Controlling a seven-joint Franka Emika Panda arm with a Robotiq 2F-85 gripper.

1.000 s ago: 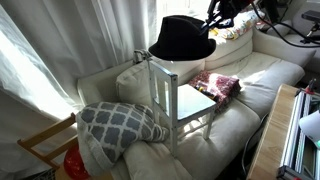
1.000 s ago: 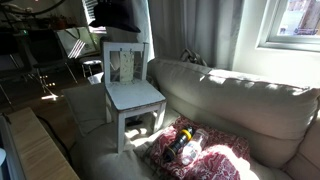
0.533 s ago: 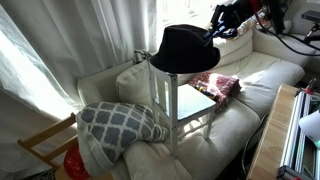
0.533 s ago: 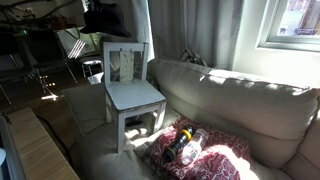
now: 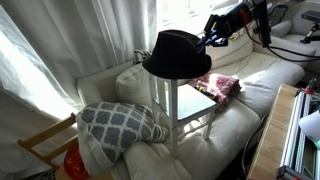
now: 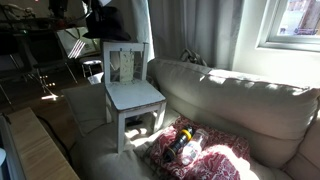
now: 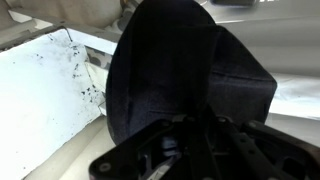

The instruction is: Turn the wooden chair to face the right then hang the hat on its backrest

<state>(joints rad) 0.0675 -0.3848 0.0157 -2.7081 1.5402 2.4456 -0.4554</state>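
Observation:
The white wooden chair (image 5: pixel 194 103) stands on the couch; it also shows in the opposing exterior view (image 6: pixel 135 96). Its slatted backrest (image 6: pixel 125 62) is upright, and its top rail (image 5: pixel 163 68) lies just under the hat. My gripper (image 5: pixel 211 38) is shut on the crown of the black hat (image 5: pixel 176 55) and holds it above the backrest. In the wrist view the hat (image 7: pixel 180 65) fills the middle, the gripper (image 7: pixel 187 140) is dark below it, and a white chair surface (image 7: pixel 40 85) lies to the left. The hat (image 6: pixel 103 20) looks dark and unclear above the chair.
The chair stands on a cream couch (image 5: pixel 255 80). A grey patterned pillow (image 5: pixel 120 122) lies beside the chair, a red patterned cloth (image 5: pixel 217 85) behind it. A tan bare-wood chair frame (image 5: pixel 45 146) stands at the lower left. Curtains (image 5: pixel 60 40) hang behind.
My gripper has carried the hat leftward and a little lower, over the top of the backrest. The chair has not moved.

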